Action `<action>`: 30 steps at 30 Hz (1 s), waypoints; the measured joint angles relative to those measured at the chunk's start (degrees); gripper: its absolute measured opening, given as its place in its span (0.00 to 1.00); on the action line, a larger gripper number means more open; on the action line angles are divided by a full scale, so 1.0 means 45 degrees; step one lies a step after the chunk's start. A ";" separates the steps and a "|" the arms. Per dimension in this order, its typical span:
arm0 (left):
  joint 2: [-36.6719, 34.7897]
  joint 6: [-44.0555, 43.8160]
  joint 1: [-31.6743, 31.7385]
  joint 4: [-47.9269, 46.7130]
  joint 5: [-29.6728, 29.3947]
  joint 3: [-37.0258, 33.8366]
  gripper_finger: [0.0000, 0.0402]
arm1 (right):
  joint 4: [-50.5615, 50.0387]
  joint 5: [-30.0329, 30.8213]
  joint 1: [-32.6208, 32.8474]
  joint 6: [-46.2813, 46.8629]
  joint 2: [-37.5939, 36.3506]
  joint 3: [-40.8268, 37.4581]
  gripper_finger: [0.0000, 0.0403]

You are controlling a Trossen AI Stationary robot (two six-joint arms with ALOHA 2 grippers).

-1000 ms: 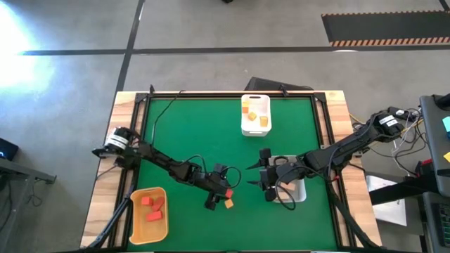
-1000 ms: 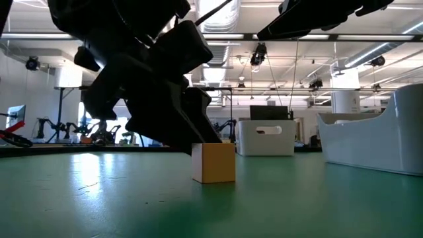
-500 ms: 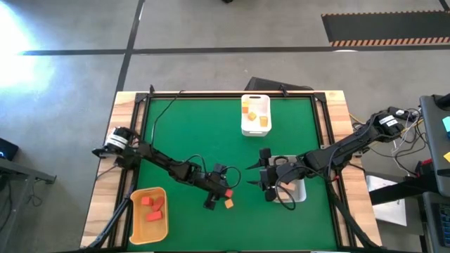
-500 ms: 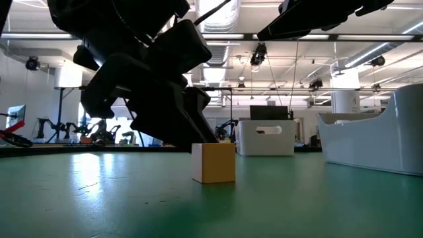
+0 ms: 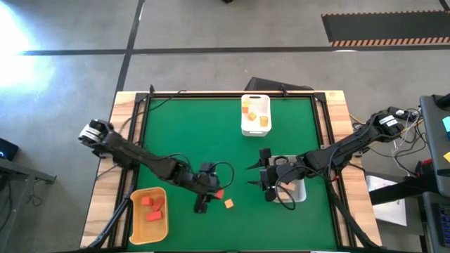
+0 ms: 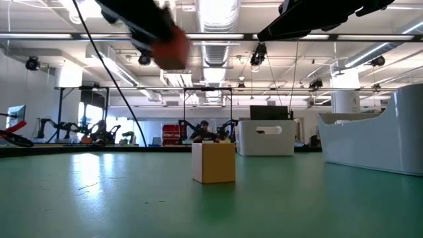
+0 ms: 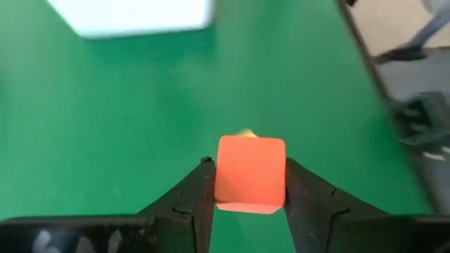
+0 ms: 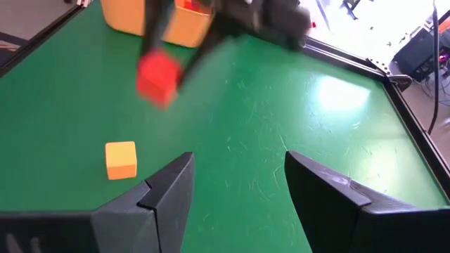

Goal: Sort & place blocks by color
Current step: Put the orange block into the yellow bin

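Now the left gripper (image 7: 247, 193) is pinching a red block (image 7: 250, 173), moving over the middle of the table. Right gripper (image 8: 235, 179) is idling, spread. Best carrying it level toward the yellow tray (image 5: 135, 226) at the front-left corner, releasing low.

Surface (image 5: 204, 133) covered in a smooth, glossy green sheet, lightly scuffed, framed in pale wood. Red block (image 7: 250, 174) possibly painted wood, smooth. White tray (image 5: 255, 115) looks like plastic.
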 joint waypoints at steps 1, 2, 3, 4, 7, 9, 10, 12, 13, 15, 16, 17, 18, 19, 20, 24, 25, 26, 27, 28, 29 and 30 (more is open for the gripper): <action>-0.0291 -0.0639 -0.0212 -0.0978 0.0001 0.0326 0.29 | 0.0000 -0.0001 0.0000 0.0000 0.0000 -0.0010 0.53; -0.0522 -0.1522 -0.0420 -0.2243 0.0006 0.0656 0.29 | -0.0001 0.0001 0.0000 -0.0003 0.0000 -0.0021 0.53; -0.0731 -0.2496 -0.0617 -0.3447 0.0023 0.1027 0.29 | 0.0011 -0.0002 0.0000 0.0002 0.0000 -0.0032 0.52; -0.0919 -0.3609 -0.0851 -0.4770 0.0057 0.1449 0.29 | 0.0006 -0.0003 0.0001 0.0025 0.0000 -0.0055 0.52; -0.1231 -0.7369 -0.1639 -0.9223 0.0574 0.2616 0.29 | 0.0015 -0.0004 0.0005 0.0204 0.0000 -0.0140 0.52; -0.1242 -0.9534 -0.2364 -1.1704 0.1548 0.3223 0.29 | -0.0036 -0.0003 0.0005 0.0199 0.0000 -0.0170 0.52; -0.1242 -1.0443 -0.2732 -1.2788 0.2202 0.3418 0.29 | 0.0001 -0.0007 0.0005 0.0203 0.0005 -0.0170 0.52; -0.1242 -1.1824 -0.3393 -1.3933 0.3562 0.3521 0.29 | 0.0010 -0.0003 0.0005 0.0204 0.0005 -0.0170 0.52; -0.1242 -1.2332 -0.3747 -1.4182 0.4062 0.3430 0.29 | 0.0029 -0.0003 0.0005 0.0204 0.0005 -0.0170 0.52; -0.1210 -1.3153 -0.4340 -1.4171 0.4859 0.3026 0.29 | 0.0021 -0.0003 0.0005 0.0238 0.0005 -0.0170 0.52; -0.1160 -1.3426 -0.4561 -1.3935 0.5141 0.2797 0.29 | 0.0029 -0.0003 0.0005 0.0238 0.0005 -0.0170 0.52; -0.1098 -1.3630 -0.4723 -1.3632 0.5336 0.2571 0.29 | 0.0030 -0.0003 0.0005 0.0237 0.0005 -0.0170 0.52; -0.1011 -1.3783 -0.4855 -1.3270 0.5482 0.2331 0.29 | 0.0043 -0.0008 0.0005 0.0229 0.0005 -0.0170 0.52; -0.0910 -1.4016 -0.4956 -1.2871 0.5605 0.2056 0.29 | 0.0046 -0.0008 0.0005 0.0227 0.0005 -0.0170 0.52; -0.0804 -1.4234 -0.5016 -1.2473 0.5885 0.1766 0.29 | 0.0070 -0.0007 0.0005 0.0236 0.0005 -0.0170 0.52; -0.0198 -1.4468 -0.5201 -1.1634 0.7400 0.0915 0.29 | 0.0088 -0.0008 0.0005 0.0273 0.0005 -0.0170 0.52; -0.0025 -1.4453 -0.5246 -1.1646 0.7655 0.0792 0.29 | 0.0097 -0.0008 0.0005 0.0282 0.0005 -0.0170 0.52; 0.0152 -1.4340 -0.5284 -1.1645 0.7811 0.0720 0.29 | 0.0093 -0.0004 0.0005 0.0287 0.0005 -0.0170 0.52; 0.0322 -1.4207 -0.5311 -1.1611 0.7892 0.0695 0.30 | 0.0096 -0.0008 0.0005 0.0276 0.0005 -0.0170 0.52; 0.0467 -1.3981 -0.5316 -1.1553 0.7896 0.0694 0.32 | 0.0097 -0.0005 0.0005 0.0238 0.0005 -0.0170 0.52; 0.0610 -1.3772 -0.5321 -1.1473 0.7895 0.0703 0.34 | 0.0100 -0.0006 0.0005 0.0205 0.0005 -0.0170 0.52; 0.0734 -1.3639 -0.5318 -1.1389 0.7890 0.0722 0.36 | 0.0115 -0.0004 0.0005 0.0178 0.0005 -0.0170 0.52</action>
